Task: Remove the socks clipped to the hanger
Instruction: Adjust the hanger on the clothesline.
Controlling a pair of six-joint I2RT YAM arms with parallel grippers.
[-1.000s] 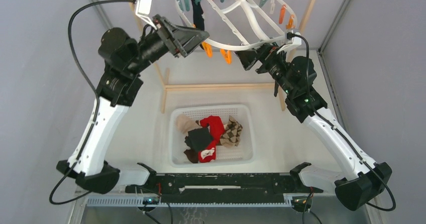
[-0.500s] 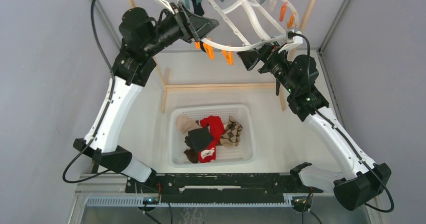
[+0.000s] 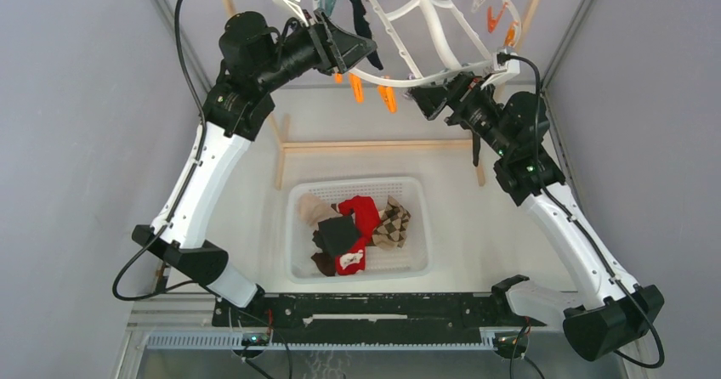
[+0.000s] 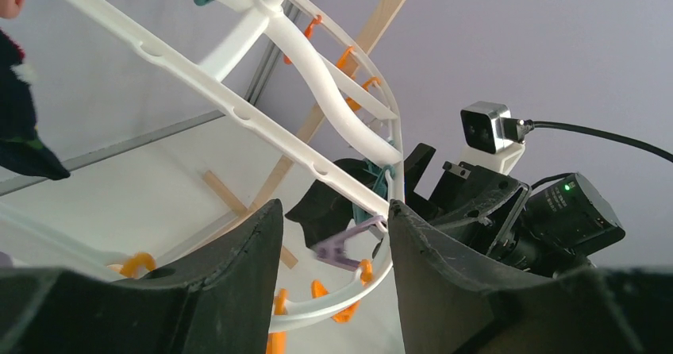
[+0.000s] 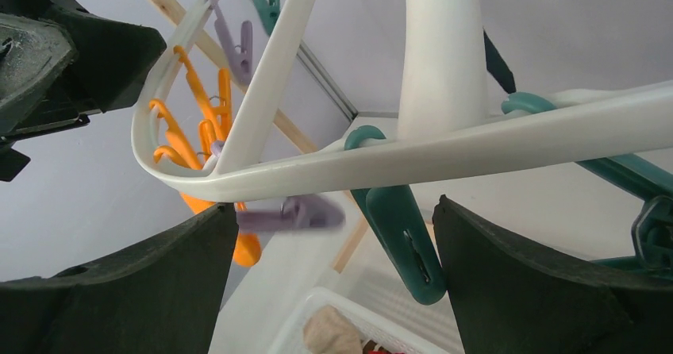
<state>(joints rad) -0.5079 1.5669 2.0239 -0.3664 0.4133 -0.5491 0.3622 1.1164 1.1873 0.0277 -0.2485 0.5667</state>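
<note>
Last step: one dark sock (image 3: 363, 22) hangs clipped on the hanger's left side. The left gripper (image 3: 370, 51), just beside it with its jaws apart and empty, needs to close on it. The right gripper (image 3: 422, 100) straddles the rim, released.

The left arm (image 3: 201, 183) stands tall, elbow high, forearm bent inward. Its left pincer (image 3: 364, 49) points right with the jaws partly apart. The right arm (image 3: 578, 245) leans up and inward, and its right pincer (image 3: 422, 98) points left, jaws spread wide.
</note>
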